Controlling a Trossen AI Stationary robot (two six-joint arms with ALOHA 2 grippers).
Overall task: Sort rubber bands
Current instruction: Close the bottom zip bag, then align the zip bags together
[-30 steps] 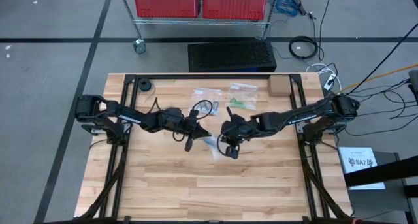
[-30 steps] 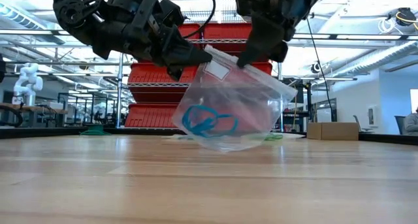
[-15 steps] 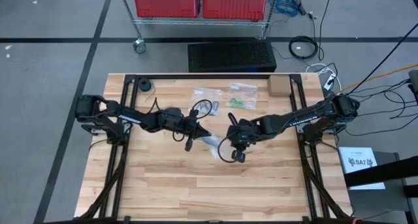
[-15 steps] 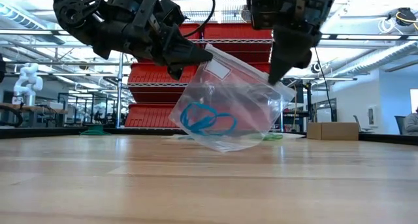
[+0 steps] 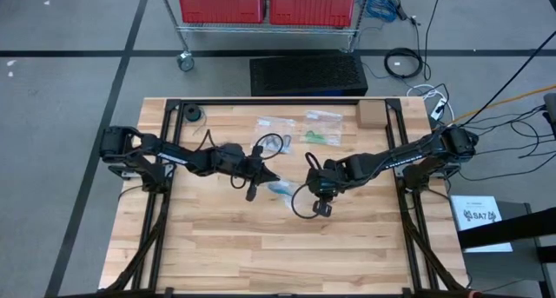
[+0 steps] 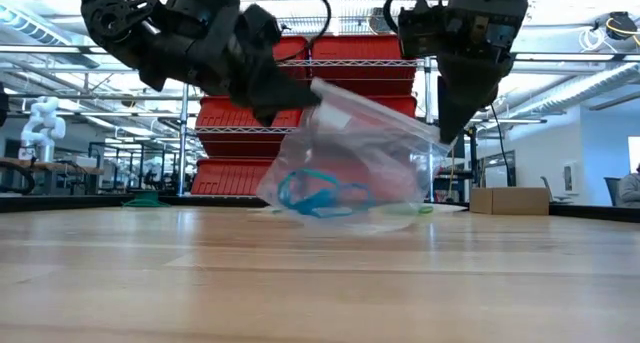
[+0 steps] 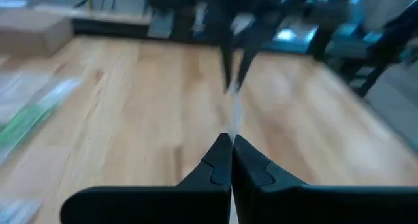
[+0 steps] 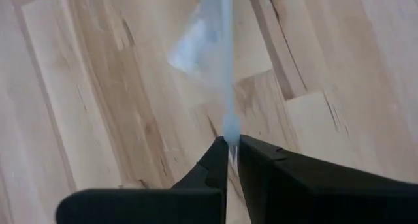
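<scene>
A clear plastic bag (image 6: 365, 148) with blue rubber bands (image 6: 315, 191) inside hangs between my two grippers over the table's middle. My left gripper (image 6: 305, 95) is shut on its upper left corner. My right gripper (image 6: 446, 138), pointing steeply down, is shut on its upper right corner. From above the bag (image 5: 282, 190) shows between the left gripper (image 5: 274, 178) and the right gripper (image 5: 316, 197). Whether the bag's bottom touches the table, I cannot tell. My left gripper pinches the bag's top edge at its left corner (image 7: 231, 123) between both fingers, coming nearly level from the table's left. The edge runs on as a thin strip toward the other gripper. My right gripper pinches the same top edge at its right corner (image 8: 229, 127) between both fingers, from above and pointing steeply down. The edge is drawn fairly straight between the two holds, slanting down toward this gripper, and the bag's body sags below it.
Two more clear bags lie at the far middle, one with dark bands (image 5: 274, 126), one with green bands (image 5: 322, 129). A cardboard box (image 5: 371, 114) stands at the far right and a black roll (image 5: 193, 115) at the far left. Bare wood (image 5: 287, 246) lies nearer.
My right gripper has gone toward the table's right edge and down, tipping to point more steeply down, still shut on the bag. The bag's right corner went with it. Its top edge is stretched out and slants down, and the body sits lower and flatter.
</scene>
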